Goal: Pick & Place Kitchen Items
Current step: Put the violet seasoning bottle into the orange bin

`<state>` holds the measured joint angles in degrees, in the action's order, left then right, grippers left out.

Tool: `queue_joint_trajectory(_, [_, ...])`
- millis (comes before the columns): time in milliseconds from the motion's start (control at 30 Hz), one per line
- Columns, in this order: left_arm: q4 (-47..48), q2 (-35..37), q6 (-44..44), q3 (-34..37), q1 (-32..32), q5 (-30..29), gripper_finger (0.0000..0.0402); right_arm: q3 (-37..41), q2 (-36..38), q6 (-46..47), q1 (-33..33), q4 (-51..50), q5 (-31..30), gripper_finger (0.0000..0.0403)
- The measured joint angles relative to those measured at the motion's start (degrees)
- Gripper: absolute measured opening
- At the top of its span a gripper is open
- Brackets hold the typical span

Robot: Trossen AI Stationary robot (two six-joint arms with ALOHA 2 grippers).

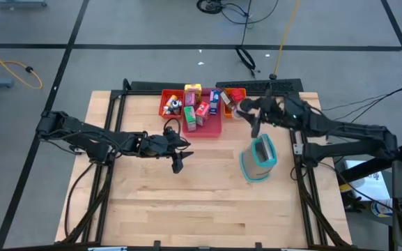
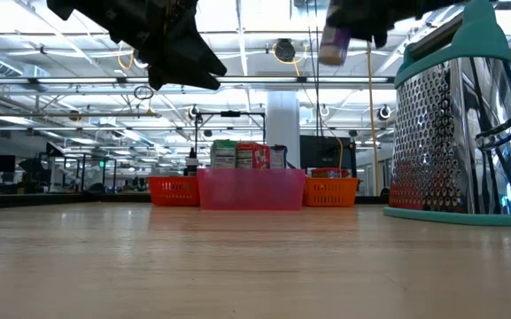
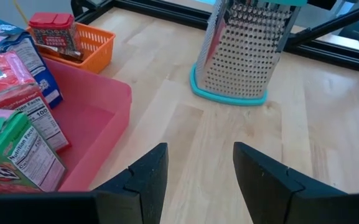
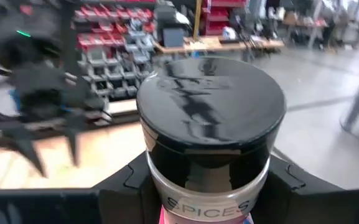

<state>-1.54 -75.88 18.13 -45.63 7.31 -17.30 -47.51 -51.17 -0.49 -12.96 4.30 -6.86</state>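
Right gripper [image 4: 207, 180] clamped a cylindrical spice jar [image 4: 209, 134], glossy black lid toward the wrist camera, near the desk's far edge; left gripper [image 3: 195, 171] was partly open.

My wooden table [image 1: 207, 195] fills the frame's centre, carrying a red tray [image 1: 171, 104], a pink tray [image 1: 202, 120] and an orange tray [image 1: 233, 99] side by side at its top edge, with a teal-and-white grater [image 1: 258, 158] standing right of centre.

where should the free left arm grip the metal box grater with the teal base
Judging by its pose, grip the teal handle atop the upright metal box grater, coming straight down. The body tapers and is rough and wide; the left gripper is open and empty.
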Motion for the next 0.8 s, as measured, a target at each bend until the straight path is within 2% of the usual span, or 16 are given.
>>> queue_joint_trajectory(267, [0.0, 0.0, 0.0, 0.0, 0.0, -1.2, 0.0184, 0.0, -7.0, 1.6, -12.6, -2.0, 8.6, 0.0163])
queue_joint_trajectory(433, [0.0, 0.0, 0.0, 0.0, 0.0, -1.3, 0.0184, 0.0, -12.0, 1.4, -17.9, -0.5, 9.0, 0.0163])
queue_joint_trajectory(633, [0.0, 0.0, 0.0, 0.0, 0.0, -1.3, 0.0184, 0.0, -16.9, 1.7, -23.3, 2.7, 14.2, 0.0163])
queue_joint_trajectory(800, [0.0, 0.0, 0.0, 0.0, 0.0, -1.3, 0.0184, 2.2, -20.2, 1.8, -26.3, 6.2, 14.6, 0.0163])
